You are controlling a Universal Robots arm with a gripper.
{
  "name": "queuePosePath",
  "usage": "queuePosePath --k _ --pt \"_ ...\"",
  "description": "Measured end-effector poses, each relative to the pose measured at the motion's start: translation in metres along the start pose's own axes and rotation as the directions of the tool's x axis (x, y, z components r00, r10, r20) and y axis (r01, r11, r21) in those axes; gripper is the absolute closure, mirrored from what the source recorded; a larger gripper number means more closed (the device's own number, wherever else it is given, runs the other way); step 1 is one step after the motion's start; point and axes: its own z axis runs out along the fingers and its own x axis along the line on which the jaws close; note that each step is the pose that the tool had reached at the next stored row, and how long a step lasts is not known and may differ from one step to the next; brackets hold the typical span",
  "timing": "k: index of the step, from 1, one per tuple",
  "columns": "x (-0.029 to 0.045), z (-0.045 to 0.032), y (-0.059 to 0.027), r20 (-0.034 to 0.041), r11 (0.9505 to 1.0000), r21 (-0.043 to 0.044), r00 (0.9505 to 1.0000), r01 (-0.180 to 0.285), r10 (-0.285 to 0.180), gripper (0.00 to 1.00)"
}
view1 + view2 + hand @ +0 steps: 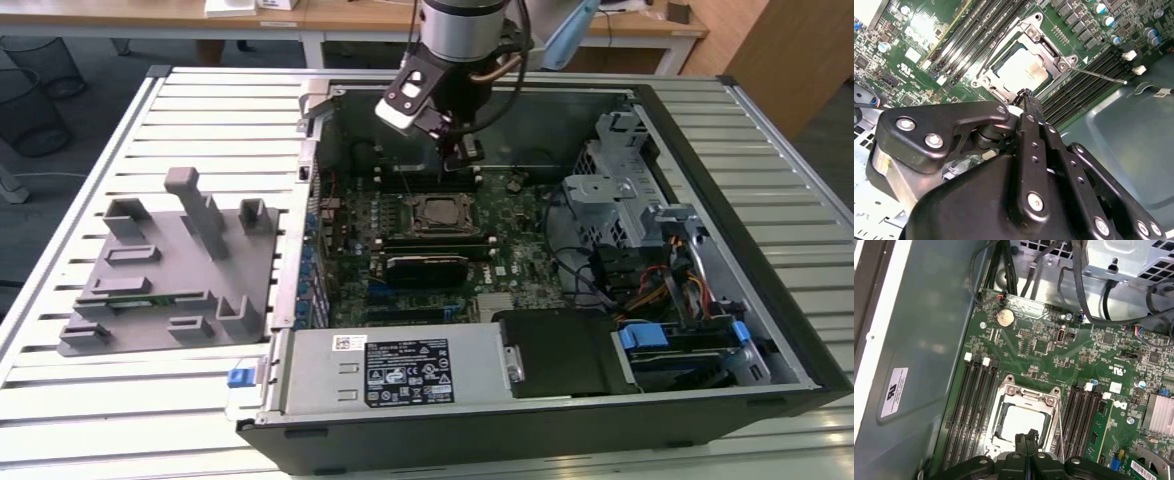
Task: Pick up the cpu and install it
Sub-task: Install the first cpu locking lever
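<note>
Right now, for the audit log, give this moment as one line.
gripper: shut, near socket | cpu: lying in socket

The cpu (1023, 421) lies in the socket (1004, 389), between memory slots (973, 410), inside the case (561, 120) on the table (200, 110).

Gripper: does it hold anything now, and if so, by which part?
Nothing is held. The gripper is shut and empty, over the cpu, which lies in the socket.
</note>
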Motion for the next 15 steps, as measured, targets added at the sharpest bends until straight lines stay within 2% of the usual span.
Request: queuePosePath --k 15 --pt "0.0 0.0 0.0 -0.0022 0.9966 0.0004 0.9966 0.083 -0.083 0.89"
